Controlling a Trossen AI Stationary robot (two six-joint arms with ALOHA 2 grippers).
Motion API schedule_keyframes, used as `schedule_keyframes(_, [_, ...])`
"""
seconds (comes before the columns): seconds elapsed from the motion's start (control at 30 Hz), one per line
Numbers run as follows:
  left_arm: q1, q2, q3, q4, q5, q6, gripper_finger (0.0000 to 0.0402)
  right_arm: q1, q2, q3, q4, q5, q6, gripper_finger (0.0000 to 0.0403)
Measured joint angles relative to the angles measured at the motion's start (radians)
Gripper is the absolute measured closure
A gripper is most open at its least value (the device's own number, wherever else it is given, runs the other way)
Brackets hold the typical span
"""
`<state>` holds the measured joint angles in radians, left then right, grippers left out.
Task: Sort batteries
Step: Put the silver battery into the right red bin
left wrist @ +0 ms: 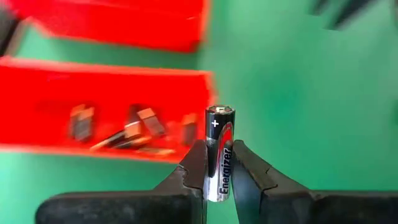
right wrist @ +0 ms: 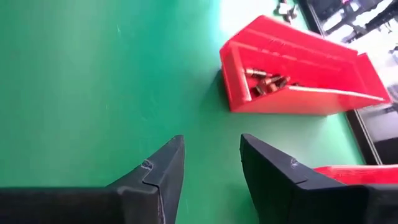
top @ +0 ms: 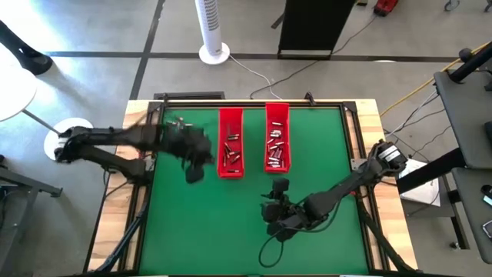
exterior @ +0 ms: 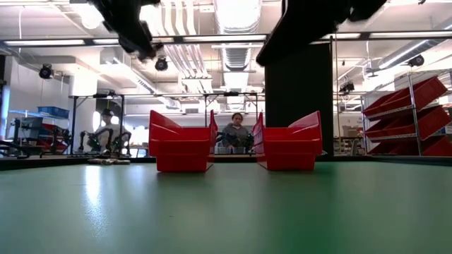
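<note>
Now | my left gripper (left wrist: 217, 180) pinches one battery (left wrist: 219, 152) upright by its lower half, above the mat beside the left tray (top: 231, 143) | right gripper (right wrist: 211, 165) empty, fingers apart, near the mat's front | risk: battery tips or slips on swinging over, lands outside tray

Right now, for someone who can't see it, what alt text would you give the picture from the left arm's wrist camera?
The left gripper pinches one upright battery, plus end up, between its two dark fingers above the green table. Behind it lies a red tray holding several more batteries, and a second red tray lies farther back.
</note>
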<state>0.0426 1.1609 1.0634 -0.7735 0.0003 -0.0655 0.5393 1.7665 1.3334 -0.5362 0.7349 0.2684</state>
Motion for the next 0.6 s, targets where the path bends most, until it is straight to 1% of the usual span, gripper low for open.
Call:
schedule_keyframes(0.07, [-0.144,0.016,0.0,0.036,-0.066,-0.062,0.0377,0.017,-0.016,0.0,0.007,0.0,0.0,0.0257])
schedule_keyframes(0.17, [-0.346,0.076,0.0,0.11,-0.172,-0.157,0.0377,0.041,-0.026,0.001,0.059,0.002,0.0,0.0261])
schedule_keyframes(0.23, [-0.456,0.13,0.0,0.185,-0.222,-0.211,0.0377,0.058,-0.025,-0.001,0.093,-0.003,0.005,0.0263])
schedule_keyframes(0.3, [-0.541,0.2,0.0,0.262,-0.249,-0.25,0.0377,0.074,-0.013,-0.003,0.125,-0.026,0.031,0.0264])
schedule_keyframes(0.37, [-0.598,0.279,0.0,0.335,-0.27,-0.281,0.0377,0.094,0.003,-0.006,0.13,-0.063,0.068,0.0264])
schedule_keyframes(0.43, [-0.626,0.356,0.0,0.402,-0.276,-0.311,0.0377,0.116,0.025,-0.006,0.134,-0.082,0.117,0.0261])
schedule_keyframes(0.6, [-0.623,0.544,0.0,0.504,-0.282,-0.386,0.0377,0.162,0.093,-0.01,0.191,-0.081,0.187,0.025])
